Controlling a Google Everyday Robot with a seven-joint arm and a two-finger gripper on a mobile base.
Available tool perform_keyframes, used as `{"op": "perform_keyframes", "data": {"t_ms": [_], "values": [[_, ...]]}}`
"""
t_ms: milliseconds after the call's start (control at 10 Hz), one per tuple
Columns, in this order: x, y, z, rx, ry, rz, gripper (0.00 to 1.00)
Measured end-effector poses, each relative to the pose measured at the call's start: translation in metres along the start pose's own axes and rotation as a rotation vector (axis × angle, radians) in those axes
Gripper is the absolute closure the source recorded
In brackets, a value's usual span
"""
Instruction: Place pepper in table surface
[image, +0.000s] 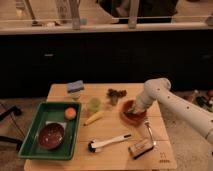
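The worktop is a light tan wooden rectangle standing in front of a dark counter wall, and it carries everything else. The white arm reaches in from the right edge, bends at a rounded elbow above the far right corner of the worktop, and drops down toward the left.

A green tray lies along the left side of the worktop. In it, a dark red bowl sits toward the near end and an orange ball toward the far right corner.

An orange-red bowl stands right of centre. The tool is lowered into this bowl, its tip at or below the rim. Whether the tool is apart, together or clamped on anything cannot be told.

The pepper shows only as a dark green patch inside the orange-red bowl, right under the tool; whether they touch cannot be told.

A brush with a white handle and dark head lies slanted near the front, between the tray and a wooden block at the front right. A thin metal utensil lies just behind the block.

A blue sponge rests at the far left. A pale green cup stands upright near the tray's far right corner, with a yellow banana just in front of it. A small dark brown cluster lies behind the orange-red bowl, to its left.
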Motion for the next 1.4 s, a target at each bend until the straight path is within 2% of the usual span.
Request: {"op": "perform_keyframes", "data": {"t_ms": [400, 500, 1100, 1200, 1400], "values": [[0.004, 0.002, 0.002, -0.008, 0.008, -0.003, 0.99], [0.006, 0.002, 0.003, -0.011, 0.016, -0.008, 0.93], [0.012, 0.005, 0.007, -0.022, 0.045, -0.001, 0.32], [0.013, 0.006, 0.006, -0.023, 0.048, -0.003, 0.25], [0.014, 0.006, 0.006, -0.024, 0.051, -0.005, 0.22]]}}
